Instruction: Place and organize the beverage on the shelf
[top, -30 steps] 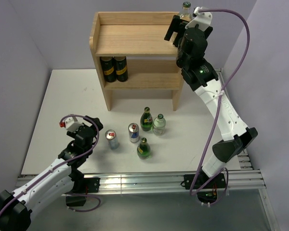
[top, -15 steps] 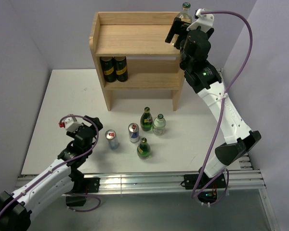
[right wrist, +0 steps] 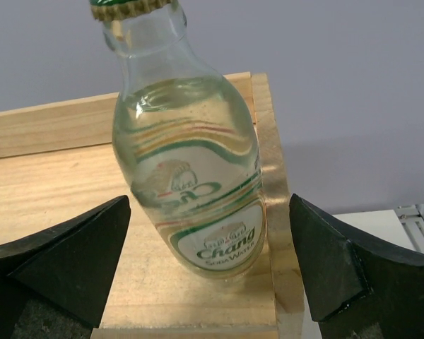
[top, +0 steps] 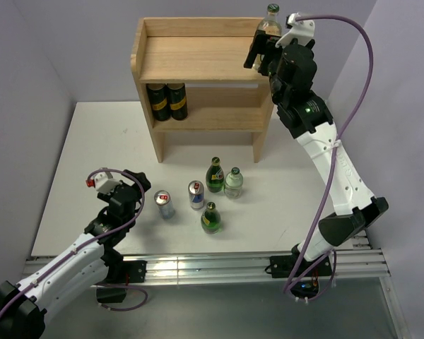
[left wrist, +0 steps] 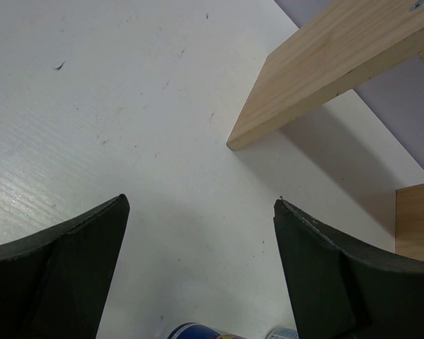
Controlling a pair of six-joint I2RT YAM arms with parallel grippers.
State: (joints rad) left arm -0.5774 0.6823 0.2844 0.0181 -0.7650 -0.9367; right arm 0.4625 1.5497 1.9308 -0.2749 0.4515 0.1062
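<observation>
The wooden shelf (top: 198, 60) stands at the back of the table. A clear glass bottle (top: 271, 20) with a pale label stands upright in the top tier's front right corner, against the rim (right wrist: 268, 162). My right gripper (top: 261, 46) is open. Its fingers (right wrist: 71, 247) stand apart on either side of this bottle (right wrist: 191, 176) without touching it. On the table stand two silver-and-blue cans (top: 164, 204) (top: 196, 194), two green bottles (top: 214, 174) (top: 210, 217) and another clear bottle (top: 234, 182). My left gripper (top: 136, 189) is open and empty, low over the table left of the cans (left wrist: 194, 330).
Two dark cans with yellow labels (top: 167, 101) stand at the left of the shelf's lower tier. The shelf's side panel foot (left wrist: 318, 78) shows ahead of the left gripper (left wrist: 200, 201). Purple walls close in behind and at the sides.
My right arm's wrist and elbow have shifted slightly right, with the open gripper staying by the clear bottle on the top tier. The left arm has not moved.
</observation>
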